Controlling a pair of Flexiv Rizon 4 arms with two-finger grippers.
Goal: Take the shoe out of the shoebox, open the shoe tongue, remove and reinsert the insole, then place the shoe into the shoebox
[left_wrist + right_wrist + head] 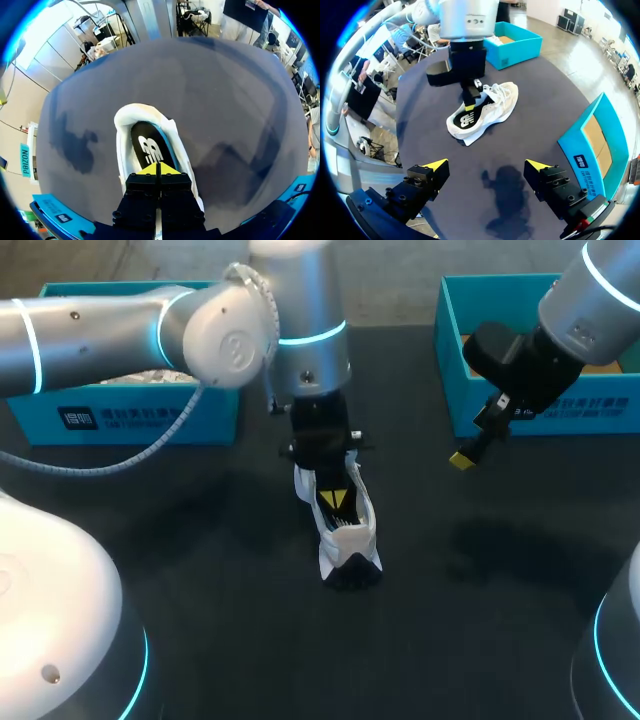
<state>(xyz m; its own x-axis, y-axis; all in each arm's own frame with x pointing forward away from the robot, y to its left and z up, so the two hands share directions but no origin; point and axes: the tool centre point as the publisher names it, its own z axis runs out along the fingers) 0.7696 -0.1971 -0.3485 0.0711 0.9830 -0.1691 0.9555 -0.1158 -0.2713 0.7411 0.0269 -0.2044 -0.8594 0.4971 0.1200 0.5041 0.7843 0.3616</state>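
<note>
My left claw (pixel 158 169) is closed, tips together on the insole (pixel 148 146) inside the shoe (pixel 124 135), which lies on the desk (pixel 480 590) outside the shoebox (pixel 455 370), mouth wide open. My right claw (pixel 487 165) hangs open and empty. I judge the insole work underway and the boxing not yet done.

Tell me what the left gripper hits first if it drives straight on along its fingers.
Most likely the black insole inside the white shoe. The left gripper, shut, points down into the shoe's opening right above the insole. Whether its tips already touch it is unclear.
</note>
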